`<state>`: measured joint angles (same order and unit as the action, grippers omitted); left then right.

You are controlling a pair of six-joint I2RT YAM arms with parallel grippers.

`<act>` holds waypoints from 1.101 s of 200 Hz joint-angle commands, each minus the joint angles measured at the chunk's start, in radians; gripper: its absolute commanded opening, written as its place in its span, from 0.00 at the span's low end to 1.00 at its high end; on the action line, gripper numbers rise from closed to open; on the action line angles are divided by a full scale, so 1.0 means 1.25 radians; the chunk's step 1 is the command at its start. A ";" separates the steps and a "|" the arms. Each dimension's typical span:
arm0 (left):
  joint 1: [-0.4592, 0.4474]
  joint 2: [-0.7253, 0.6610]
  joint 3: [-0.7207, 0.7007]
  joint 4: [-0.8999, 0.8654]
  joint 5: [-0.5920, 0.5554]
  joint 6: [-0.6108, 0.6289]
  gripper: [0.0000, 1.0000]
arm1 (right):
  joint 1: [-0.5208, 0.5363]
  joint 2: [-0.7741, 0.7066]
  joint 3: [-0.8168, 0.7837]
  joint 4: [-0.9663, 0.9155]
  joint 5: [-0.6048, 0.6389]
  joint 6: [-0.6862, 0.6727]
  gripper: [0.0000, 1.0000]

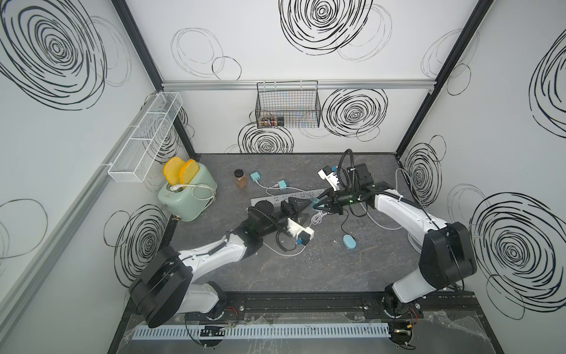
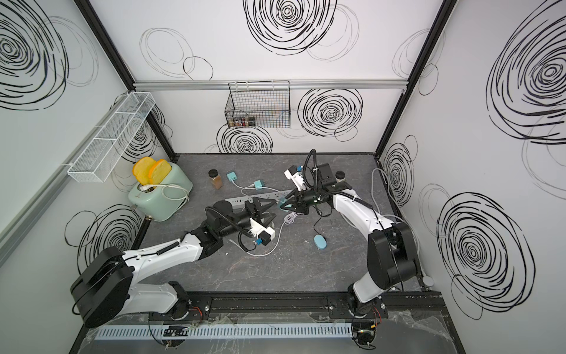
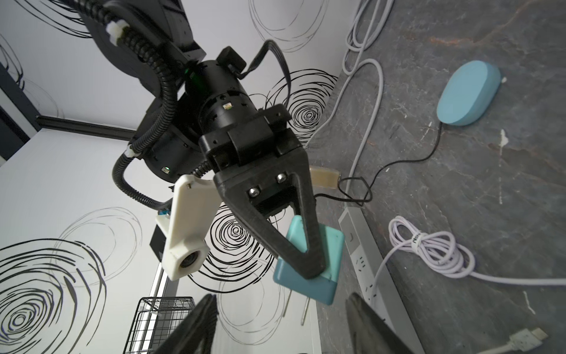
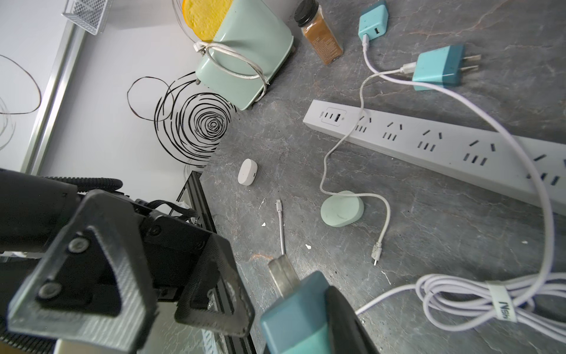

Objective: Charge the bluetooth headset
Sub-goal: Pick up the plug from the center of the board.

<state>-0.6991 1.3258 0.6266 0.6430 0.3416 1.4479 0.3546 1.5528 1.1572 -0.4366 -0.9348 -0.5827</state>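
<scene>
— How are the arms sitting?
— Both are lying low and extended toward the middle. The left gripper (image 1: pixel 307 210) and right gripper (image 1: pixel 317 203) are facing each other tip to tip, just apart.
— And the jaws?
— I'm seeing the left ones standing apart, holding nothing. The right ones are pinching a teal plug adapter (image 3: pixel 318 289), with its prongs pointing at the left gripper.

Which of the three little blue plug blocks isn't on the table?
The charger pinched in the right gripper; the other two chargers lie on the table.

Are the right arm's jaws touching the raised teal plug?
Touching. The left wrist view shows the right gripper, jaws clamped on the teal plug.
</scene>
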 commanded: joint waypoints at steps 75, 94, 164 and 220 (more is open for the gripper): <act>-0.019 0.052 0.037 0.034 -0.059 0.185 0.75 | 0.039 -0.061 -0.031 0.004 -0.001 -0.049 0.11; -0.025 0.058 0.039 0.047 -0.069 0.195 0.75 | 0.044 -0.064 -0.033 0.006 0.002 -0.050 0.11; -0.032 0.067 0.052 0.013 -0.082 0.217 0.64 | 0.054 -0.063 -0.028 0.003 -0.006 -0.055 0.11; -0.034 0.090 0.075 -0.005 -0.103 0.236 0.60 | 0.056 -0.069 -0.028 -0.004 -0.012 -0.067 0.11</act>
<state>-0.7353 1.4246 0.6785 0.6250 0.2752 1.6058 0.4164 1.5040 1.1240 -0.4343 -0.9237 -0.6254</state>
